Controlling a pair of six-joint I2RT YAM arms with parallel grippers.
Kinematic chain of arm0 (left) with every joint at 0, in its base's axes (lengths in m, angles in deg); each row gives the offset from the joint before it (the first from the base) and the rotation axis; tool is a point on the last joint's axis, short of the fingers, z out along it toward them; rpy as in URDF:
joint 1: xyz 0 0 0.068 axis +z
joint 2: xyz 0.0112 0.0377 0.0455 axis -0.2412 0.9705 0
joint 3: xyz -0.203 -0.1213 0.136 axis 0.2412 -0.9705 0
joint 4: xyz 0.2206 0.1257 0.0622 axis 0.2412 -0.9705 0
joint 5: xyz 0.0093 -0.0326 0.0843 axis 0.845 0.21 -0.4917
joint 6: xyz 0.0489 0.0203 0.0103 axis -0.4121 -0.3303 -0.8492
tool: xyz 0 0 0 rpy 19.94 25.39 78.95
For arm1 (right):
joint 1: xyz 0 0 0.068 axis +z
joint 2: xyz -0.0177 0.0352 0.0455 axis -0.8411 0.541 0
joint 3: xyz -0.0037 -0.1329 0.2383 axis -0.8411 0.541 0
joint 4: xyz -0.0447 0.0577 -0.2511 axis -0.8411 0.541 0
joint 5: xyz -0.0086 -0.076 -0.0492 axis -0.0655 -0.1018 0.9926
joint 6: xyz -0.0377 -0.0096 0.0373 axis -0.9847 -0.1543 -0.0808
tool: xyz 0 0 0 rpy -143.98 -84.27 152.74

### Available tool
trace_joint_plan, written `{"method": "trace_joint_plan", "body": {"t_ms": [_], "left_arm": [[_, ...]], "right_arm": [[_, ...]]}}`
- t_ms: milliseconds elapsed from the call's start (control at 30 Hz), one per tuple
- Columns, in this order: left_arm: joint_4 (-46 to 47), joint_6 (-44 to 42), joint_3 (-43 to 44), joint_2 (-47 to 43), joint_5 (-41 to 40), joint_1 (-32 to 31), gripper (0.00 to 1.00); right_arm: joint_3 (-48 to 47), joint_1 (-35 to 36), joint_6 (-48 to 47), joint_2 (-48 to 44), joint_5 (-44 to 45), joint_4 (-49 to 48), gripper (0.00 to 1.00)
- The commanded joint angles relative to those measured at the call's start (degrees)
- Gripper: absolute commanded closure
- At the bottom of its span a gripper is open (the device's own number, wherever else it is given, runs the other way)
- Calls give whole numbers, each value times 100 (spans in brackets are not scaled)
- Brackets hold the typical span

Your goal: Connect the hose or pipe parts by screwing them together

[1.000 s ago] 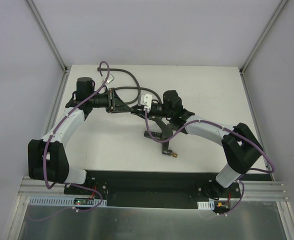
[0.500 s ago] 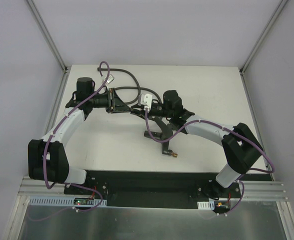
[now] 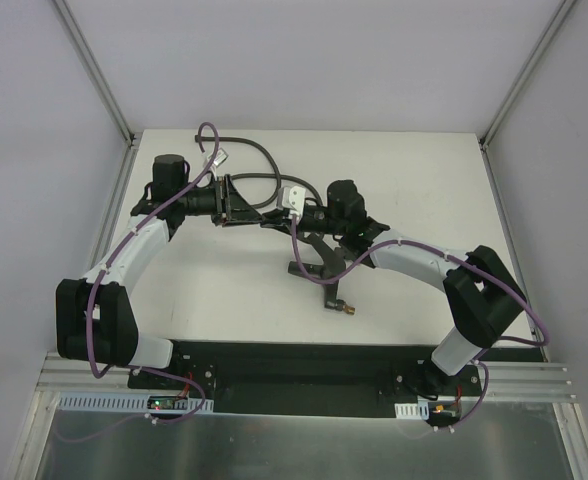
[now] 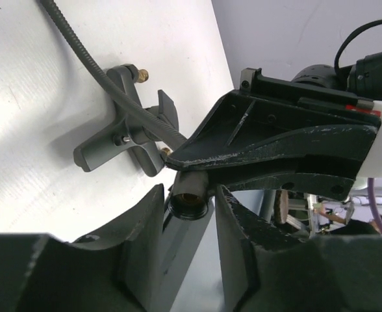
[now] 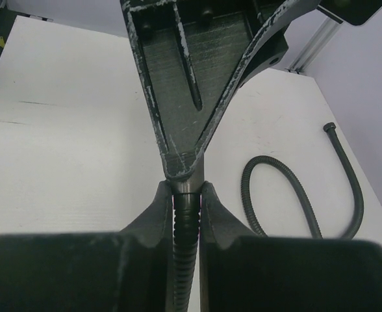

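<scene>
The dark grey hose (image 3: 259, 180) loops over the back of the table. My right gripper (image 5: 186, 190) is shut on its ribbed end, just behind the smooth collar (image 5: 186, 207). The end nut (image 4: 191, 186) points at my left gripper (image 4: 189, 198), which is open: the nut's mouth sits between its fingertips (image 4: 153, 214) with a slim gap on each side. In the top view both grippers meet tip to tip, left gripper (image 3: 242, 203) against right gripper (image 3: 277, 212). The forked fitting (image 3: 314, 262) lies loose on the table below them, brass tip (image 3: 348, 309) towards the front.
The hose's free length curls behind the grippers, its far end (image 5: 329, 127) lying on the table. Purple cables (image 3: 206, 135) run along both arms. The metal frame posts (image 3: 94, 70) stand at the table's back corners. The fitting (image 4: 129, 123) lies under the hose.
</scene>
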Motion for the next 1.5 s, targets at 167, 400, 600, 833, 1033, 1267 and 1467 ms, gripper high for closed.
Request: {"method": "trace_joint_plan", "body": {"t_ms": [167, 400, 600, 833, 1033, 1267, 1467], "left_arm": [[42, -185, -199, -479, -654, -9, 33], [-223, -186, -796, -1287, -2119, -122, 32], [40, -54, -1306, -1403, -3343, -1167, 32], [1270, 560, -1685, -674, -3995, -2276, 33], [2905, 1272, -1825, -305, -4653, -2839, 31], [3829, 1757, -1510, 696, -4479, -2901, 31], [4004, 1818, -1262, 1208, -4118, -2918, 40]], "right_arm": [[22, -173, -96, -344, 624, -147, 99], [40, -753, -149, -634, 748, 134, 99], [-13, -947, -387, -775, 985, 627, 99], [13, -1026, -404, -933, 1161, 820, 99], [101, -1044, -360, -1048, 1363, 820, 99], [251, -1061, -404, -1188, 1407, 820, 99], [339, -1079, -404, -1241, 1372, 820, 99]]}}
